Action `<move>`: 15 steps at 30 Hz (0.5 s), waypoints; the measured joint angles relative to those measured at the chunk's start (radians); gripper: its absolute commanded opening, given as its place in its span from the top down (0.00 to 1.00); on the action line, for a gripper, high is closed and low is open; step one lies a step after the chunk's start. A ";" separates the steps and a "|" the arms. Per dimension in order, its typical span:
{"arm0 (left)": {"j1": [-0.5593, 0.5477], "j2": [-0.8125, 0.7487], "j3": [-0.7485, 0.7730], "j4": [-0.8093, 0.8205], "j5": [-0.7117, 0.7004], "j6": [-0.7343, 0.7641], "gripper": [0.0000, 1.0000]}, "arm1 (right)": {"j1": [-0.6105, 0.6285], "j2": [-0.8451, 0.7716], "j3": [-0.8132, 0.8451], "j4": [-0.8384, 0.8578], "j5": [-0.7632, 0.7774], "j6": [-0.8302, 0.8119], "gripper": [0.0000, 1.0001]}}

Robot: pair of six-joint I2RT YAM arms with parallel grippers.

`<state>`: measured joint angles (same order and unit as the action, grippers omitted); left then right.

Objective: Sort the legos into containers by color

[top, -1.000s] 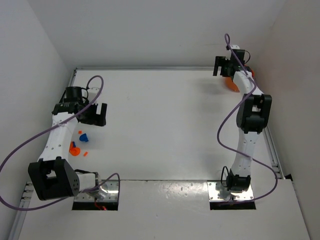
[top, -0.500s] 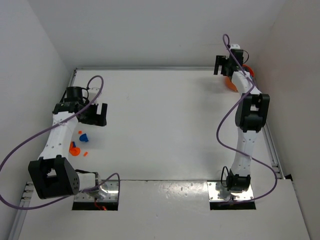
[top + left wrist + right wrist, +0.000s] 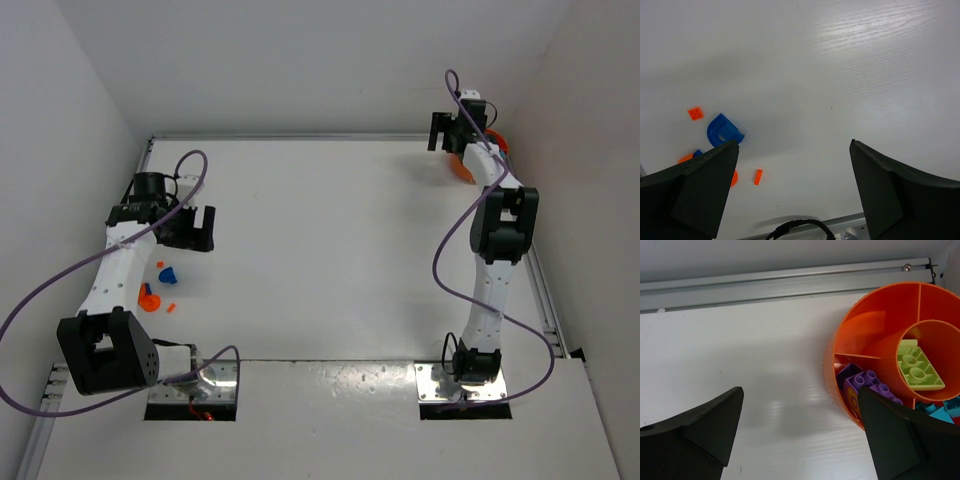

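The loose legos [image 3: 722, 134], two blue and several small orange, are seen on the worktop [image 3: 840, 60] at the left of the left wrist view. They are well apart from the orange tub [image 3: 860, 332] in the overhead view's upper right, where purple, green and cyan pieces are already lodged. The left end effector [image 3: 792, 150] and right end effector [image 3: 800, 395] are both held wide open and empty, so the next pick is probably best made by the left, centred over a single piece and lowered squarely.
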<state>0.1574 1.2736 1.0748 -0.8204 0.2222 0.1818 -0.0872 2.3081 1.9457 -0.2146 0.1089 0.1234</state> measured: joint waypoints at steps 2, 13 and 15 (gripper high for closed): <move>0.000 0.000 0.002 0.000 0.000 0.000 0.00 | -0.002 0.000 0.000 -0.005 0.000 0.000 0.04; 0.000 0.004 0.003 0.000 0.003 0.000 0.00 | -0.021 -0.009 -0.029 -0.028 -0.019 -0.016 0.04; 0.000 0.004 0.003 0.000 0.003 0.000 0.00 | -0.022 -0.014 -0.037 -0.031 -0.025 -0.019 0.04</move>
<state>0.1574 1.2774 1.0782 -0.8204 0.2249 0.1818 -0.1093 2.2944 1.9083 -0.2455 0.0841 0.1043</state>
